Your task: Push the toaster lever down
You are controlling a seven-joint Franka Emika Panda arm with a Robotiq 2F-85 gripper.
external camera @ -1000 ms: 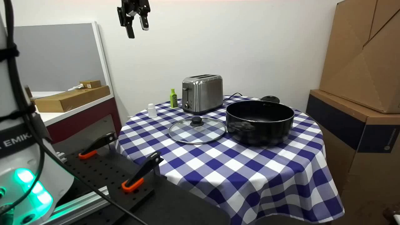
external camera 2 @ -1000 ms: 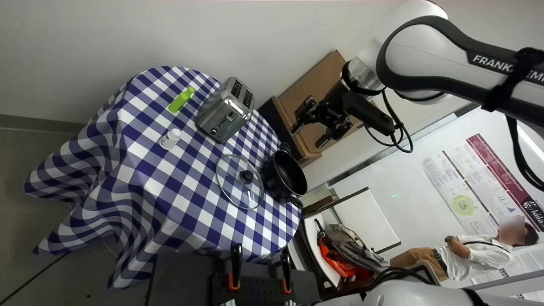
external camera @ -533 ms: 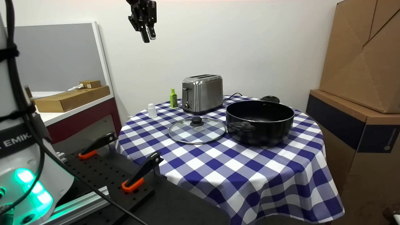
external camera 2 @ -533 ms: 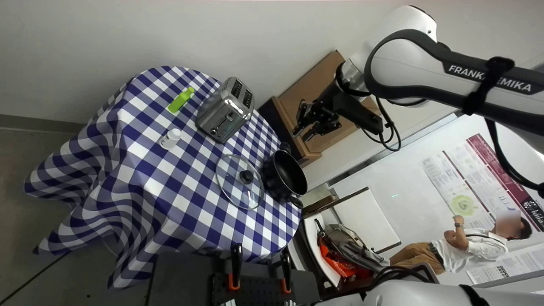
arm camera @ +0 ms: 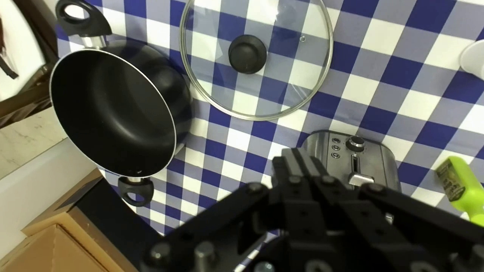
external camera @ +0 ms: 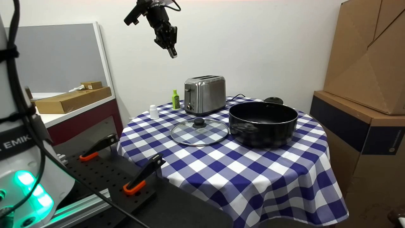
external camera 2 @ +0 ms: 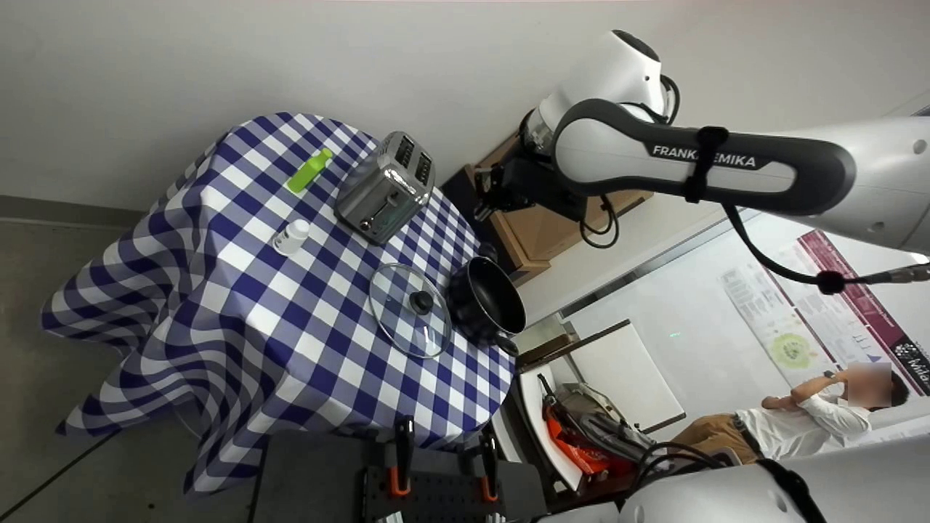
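Note:
A silver toaster [external camera: 208, 95] stands upright on the checkered tablecloth, visible in both exterior views. Its front bears a knob [arm camera: 355, 143], a slot and a lever [arm camera: 361, 179]; the lever sits at the slot's end away from the knob, so it is up. My gripper [arm camera: 297, 153] is shut with nothing between its fingers, the tips close together. It hangs well above the table, higher than the toaster and apart from it, as an exterior view shows at the gripper [external camera: 173, 54]. In the wrist view the jaws cover part of the toaster, left of the lever.
A black pot [external camera: 262, 134] and a glass lid [external camera: 199, 123] lie nearer the table's front. Beside the toaster stand a green bottle [external camera: 176, 100] and a white bottle [external camera: 153, 112]. Cardboard boxes [external camera: 370, 57] rise past the table. A person [external camera 2: 806, 410] stands in the background.
My gripper has gone from open to shut. The arm has come lower and closer to the toaster. Toaster, pot, lid and bottles have stayed put.

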